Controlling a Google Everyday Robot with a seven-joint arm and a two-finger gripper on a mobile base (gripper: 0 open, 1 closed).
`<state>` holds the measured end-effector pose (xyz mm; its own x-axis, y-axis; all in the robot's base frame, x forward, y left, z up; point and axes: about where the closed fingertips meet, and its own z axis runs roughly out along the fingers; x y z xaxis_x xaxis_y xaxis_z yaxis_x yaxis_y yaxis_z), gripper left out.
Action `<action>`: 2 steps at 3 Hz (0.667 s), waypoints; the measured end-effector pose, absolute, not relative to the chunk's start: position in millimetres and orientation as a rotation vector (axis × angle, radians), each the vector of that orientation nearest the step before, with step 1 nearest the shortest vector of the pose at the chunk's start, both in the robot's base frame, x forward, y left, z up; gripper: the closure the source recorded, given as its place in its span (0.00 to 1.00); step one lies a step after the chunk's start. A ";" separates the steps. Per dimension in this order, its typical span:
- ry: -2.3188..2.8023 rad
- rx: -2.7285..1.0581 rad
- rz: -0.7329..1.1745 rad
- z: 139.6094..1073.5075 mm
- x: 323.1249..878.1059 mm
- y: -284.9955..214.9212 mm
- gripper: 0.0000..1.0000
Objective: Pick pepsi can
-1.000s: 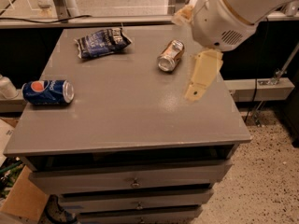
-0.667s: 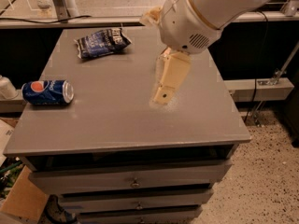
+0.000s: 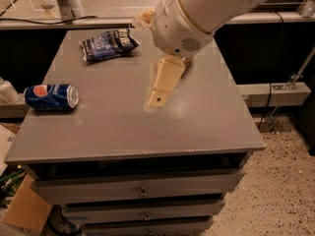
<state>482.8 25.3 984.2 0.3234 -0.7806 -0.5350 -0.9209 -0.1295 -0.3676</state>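
Observation:
The pepsi can [image 3: 51,96] is blue with a round red, white and blue logo. It lies on its side near the left edge of the grey table top [image 3: 197,122]. My gripper [image 3: 156,100] is beige and hangs from the big white arm [image 3: 197,14] over the middle of the table. It points down and to the left. It is well to the right of the can and apart from it, holding nothing that I can see.
A dark blue crinkled snack bag [image 3: 108,44] lies at the back left of the table. Drawers [image 3: 142,191] run below the front edge. A cardboard box [image 3: 22,210] sits on the floor at the lower left. The arm hides the back right of the table.
The arm and gripper have moved left, from the table's right side to its middle. The copper-silver can seen earlier is now hidden behind the arm. The pepsi can has not moved.

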 end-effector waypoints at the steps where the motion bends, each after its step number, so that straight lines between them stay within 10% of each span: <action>1: 1.430 -2.003 0.316 960.9 499.4 75.9 0.00; 2: 1.398 -2.080 0.314 931.9 506.5 129.7 0.00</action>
<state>506.5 129.7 931.9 0.4155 -0.7557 -0.5062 -0.8997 -0.2597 -0.3508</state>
